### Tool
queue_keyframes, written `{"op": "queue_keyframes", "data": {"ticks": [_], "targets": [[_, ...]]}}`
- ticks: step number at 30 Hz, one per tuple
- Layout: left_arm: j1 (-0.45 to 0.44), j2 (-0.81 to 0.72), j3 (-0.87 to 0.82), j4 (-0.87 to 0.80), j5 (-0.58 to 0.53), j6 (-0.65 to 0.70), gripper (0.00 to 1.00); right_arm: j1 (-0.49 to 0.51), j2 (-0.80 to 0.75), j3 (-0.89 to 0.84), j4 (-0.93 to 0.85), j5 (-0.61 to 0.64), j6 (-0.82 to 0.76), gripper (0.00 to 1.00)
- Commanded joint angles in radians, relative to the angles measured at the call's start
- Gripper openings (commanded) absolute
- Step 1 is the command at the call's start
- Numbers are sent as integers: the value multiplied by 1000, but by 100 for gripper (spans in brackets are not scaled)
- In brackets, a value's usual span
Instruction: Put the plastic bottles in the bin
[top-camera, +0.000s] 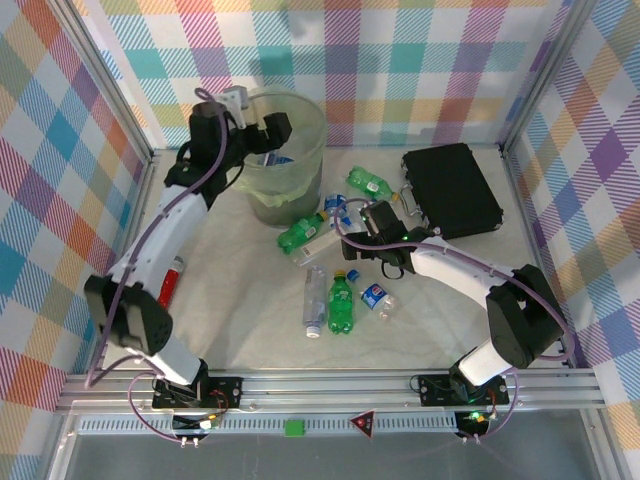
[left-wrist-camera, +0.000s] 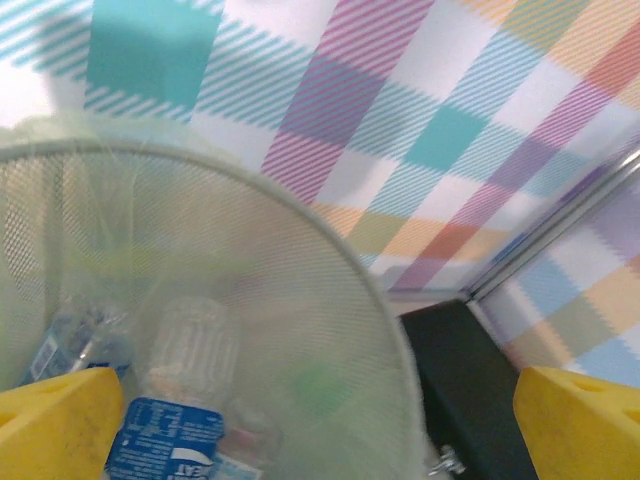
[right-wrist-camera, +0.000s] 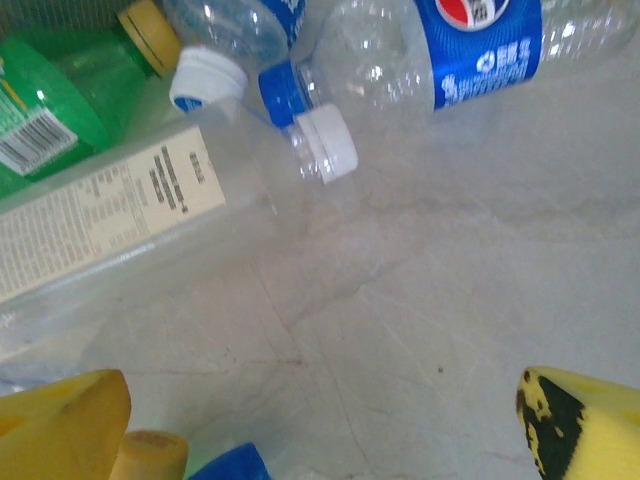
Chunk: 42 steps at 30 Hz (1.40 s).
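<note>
**Jaws spread wide on both arms**

Left gripper (top-camera: 270, 130) open, empty, over round grey wire-mesh bin (top-camera: 300, 195) at upper centre, with blue-labelled clear bottles (left-wrist-camera: 165, 440) inside. Right gripper (right-wrist-camera: 320, 430) open low over table (right-wrist-camera: 420, 300), nearer the loose plastic bottles (top-camera: 342, 303). Clear white-labelled bottle (right-wrist-camera: 110, 215) up-left of jaws, long axis diagonal, cap to upper right, base cut off. Bin contents blurred.
</note>
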Motion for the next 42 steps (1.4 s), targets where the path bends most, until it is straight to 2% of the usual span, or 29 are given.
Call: {"op": "queue_keyframes", "data": {"ticks": [1, 5, 8, 10, 14, 18, 26, 39, 42], "targets": [[9, -117, -119, 130, 84, -53, 100, 5, -47, -33, -94, -60, 40, 99], [9, -240, -287, 141, 139, -80, 100, 6, -89, -72, -164, -194, -6, 100], [9, -328, -407, 122, 125, -99, 100, 5, -118, -92, -215, -283, -83, 99], [9, -379, -477, 101, 78, -100, 100, 6, -128, -99, -250, -296, -113, 98], [11, -452, -568, 26, -94, -108, 100, 5, -127, -103, -289, -329, -156, 95], [11, -485, -592, -19, -176, -133, 100, 5, -86, -106, -291, -300, -140, 94], [11, -473, -626, 63, -175, -213, 100, 5, -1, -111, -255, -269, -113, 90], [11, -394, -624, 101, -138, -233, 100, 5, 69, -119, -220, -256, -72, 75], [10, -366, -612, 99, -131, -229, 100, 6, 68, -119, -215, -258, -63, 68]]}}
